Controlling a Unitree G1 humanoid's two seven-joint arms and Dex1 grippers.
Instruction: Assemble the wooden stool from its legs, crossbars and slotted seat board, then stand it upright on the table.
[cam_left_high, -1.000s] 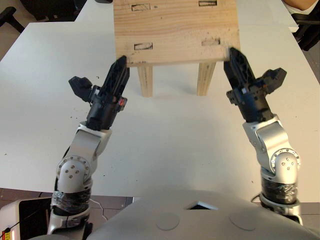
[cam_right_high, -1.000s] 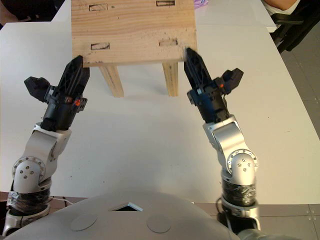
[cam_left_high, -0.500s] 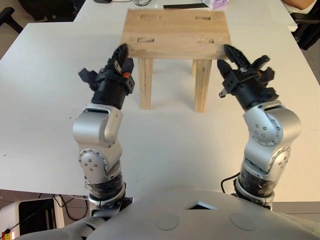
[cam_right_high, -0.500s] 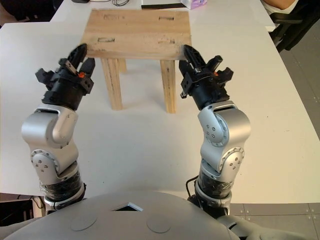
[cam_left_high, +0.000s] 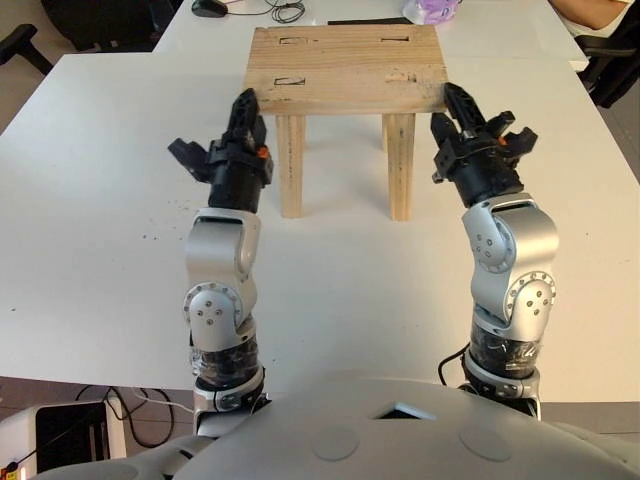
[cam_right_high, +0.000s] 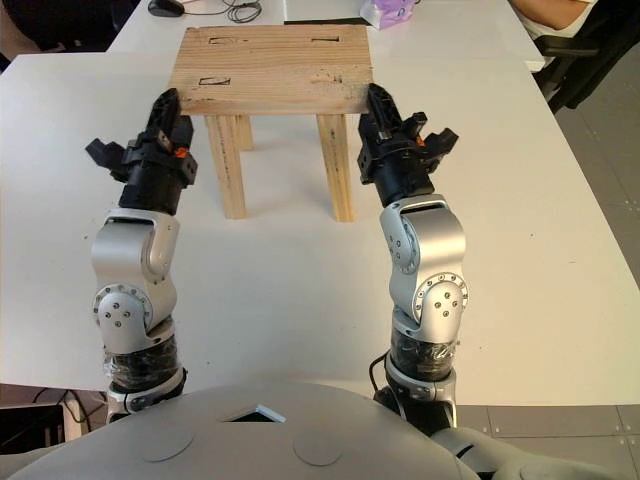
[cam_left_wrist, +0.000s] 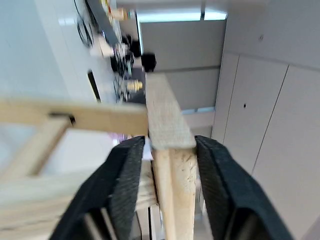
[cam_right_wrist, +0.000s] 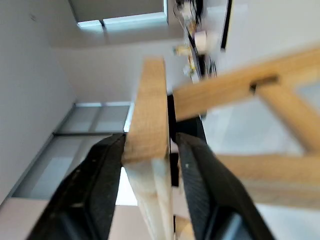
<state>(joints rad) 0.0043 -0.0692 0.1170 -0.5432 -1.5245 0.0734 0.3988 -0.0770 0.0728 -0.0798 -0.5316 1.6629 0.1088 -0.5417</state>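
Observation:
The assembled wooden stool (cam_left_high: 345, 60) stands upright on the white table (cam_left_high: 100, 150), its slotted seat board level and its two near legs (cam_left_high: 290, 165) on the tabletop. My left gripper (cam_left_high: 243, 105) is at the seat's near left corner and my right gripper (cam_left_high: 452, 100) at the near right corner. In the left wrist view the fingers (cam_left_wrist: 125, 175) straddle the seat board's edge (cam_left_wrist: 167, 120), pressed close on both sides. The right wrist view has the right fingers (cam_right_wrist: 107, 170) clamped around the board's edge (cam_right_wrist: 147, 110) in the same way.
A computer mouse (cam_left_high: 210, 8), cables and a purple object (cam_left_high: 432, 10) lie on the table beyond the stool. A dark chair (cam_left_high: 615, 60) stands at the far right edge. Open tabletop spreads to both sides and in front of the stool.
The stool has gone from tilted up towards me to standing level on its legs farther out on the table. Both forearms have swung upright, the grippers staying at the seat's near corners.

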